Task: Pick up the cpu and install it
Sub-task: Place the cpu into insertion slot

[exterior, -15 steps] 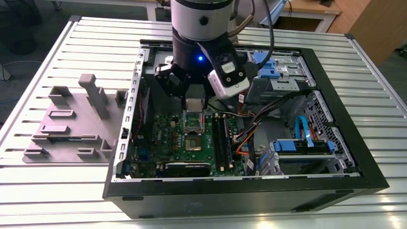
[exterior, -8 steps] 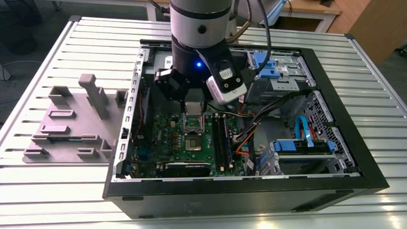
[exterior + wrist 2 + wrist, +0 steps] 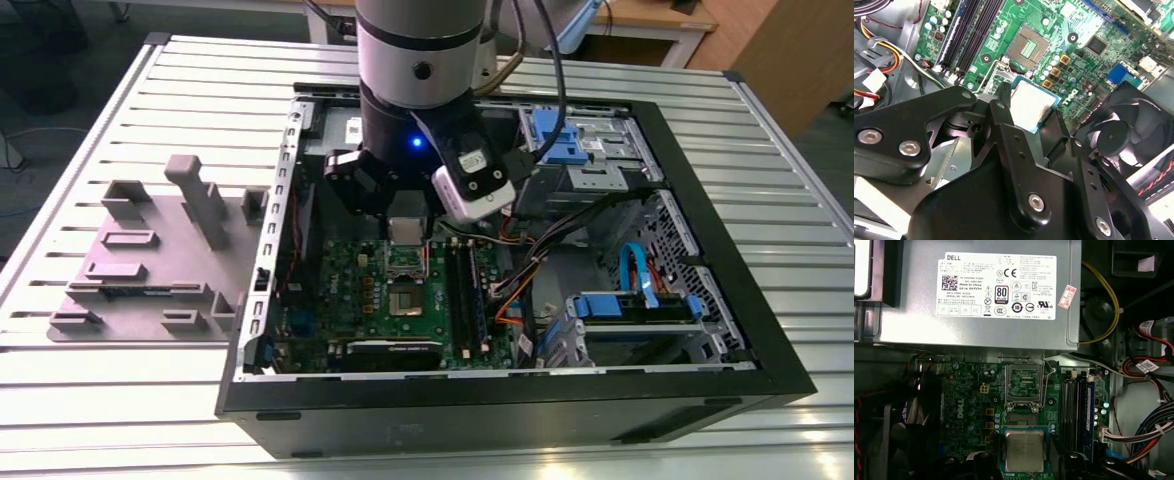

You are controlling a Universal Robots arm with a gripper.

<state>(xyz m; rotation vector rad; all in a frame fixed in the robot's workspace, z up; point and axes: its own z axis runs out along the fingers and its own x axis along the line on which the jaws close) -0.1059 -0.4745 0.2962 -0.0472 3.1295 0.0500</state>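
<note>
Ribbed metal table [image 3: 120, 120] carrying open PC case [image 3: 534, 410]; gripper [image 3: 404, 228] pinching cpu [image 3: 1030, 104], hovering over motherboard [image 3: 969, 405], seemingly just above bare socket [image 3: 1024, 385].

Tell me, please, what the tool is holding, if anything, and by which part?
The tool holds the cpu, pinched by two opposite edges; its metal top is left bare.

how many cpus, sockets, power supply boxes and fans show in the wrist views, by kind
cpu: 1
socket: 1
power supply box: 1
fan: 1
total: 4
</note>
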